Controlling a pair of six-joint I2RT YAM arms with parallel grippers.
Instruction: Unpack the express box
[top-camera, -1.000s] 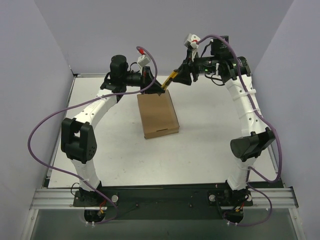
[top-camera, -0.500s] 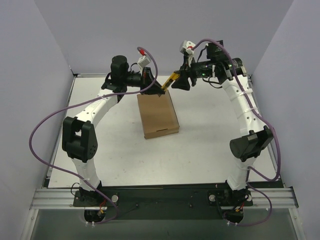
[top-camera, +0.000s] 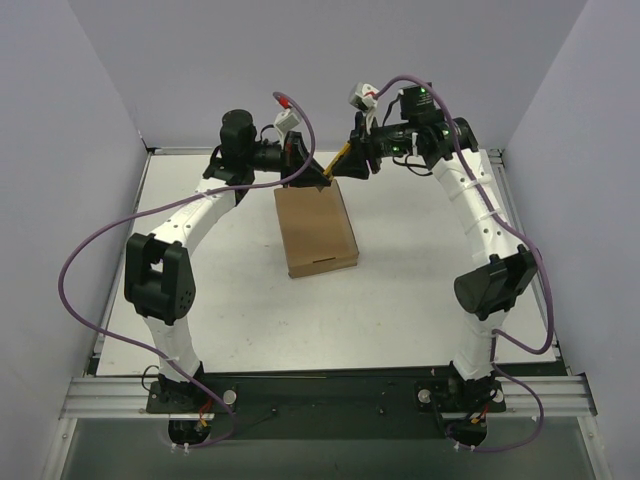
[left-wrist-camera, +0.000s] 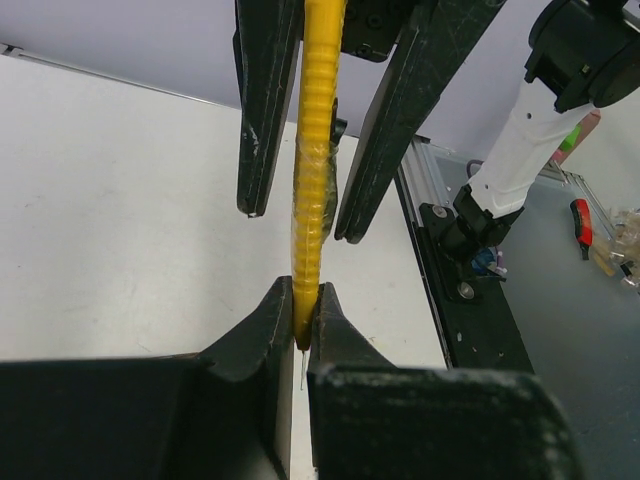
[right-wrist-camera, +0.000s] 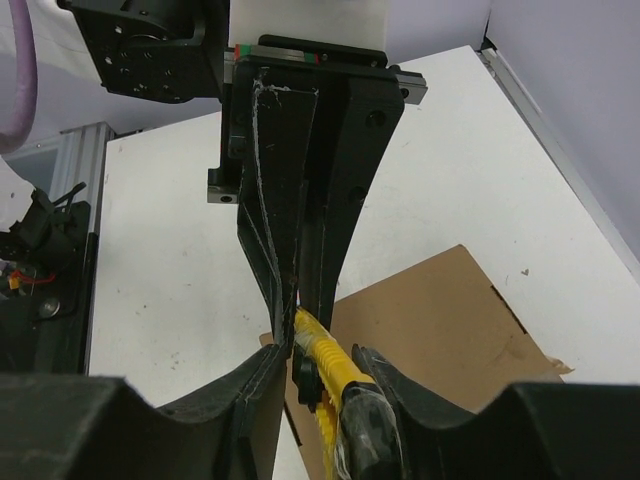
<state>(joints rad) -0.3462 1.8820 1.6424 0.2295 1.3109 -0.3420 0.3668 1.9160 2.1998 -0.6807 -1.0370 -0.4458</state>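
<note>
Left arm: reaches to the far middle of the white table (top-camera: 420, 270). The left gripper (left-wrist-camera: 302, 290) is clamped tight on the lower end of a slim yellow ribbed-plastic utility knife (left-wrist-camera: 315, 120). No gap shows on either side of the pinch. A thin sliver shows below the pinch, possibly the blade, but it is too fine to confirm.

Centre: the flat rectangular brown cardboard express box (top-camera: 317, 228) lies flat on the table with its lid down. Its far short edge sits just on the near side of the two grippers. Nothing touches it. A small dark slot or tab mark shows near its near short edge.

Right arm: the right gripper (left-wrist-camera: 298, 222) straddles the knife handle above the left gripper's pinch. Daylight shows between each finger and the handle toward the tips, so the jaws are parted and not yet bearing on the knife.

Handling, judged:
- The box is probably light, and stiff along its folds, though the broad lid panel would bow under a push.
- Bare cardboard on a smooth table is likely to skid, so one gripper should pin it while the other cuts.
- Best purchase looks like the lid's free edge by the tab, or a side flap. The flat top offers nothing to pinch.
- Cut shallow, since the contents are unseen.
</note>
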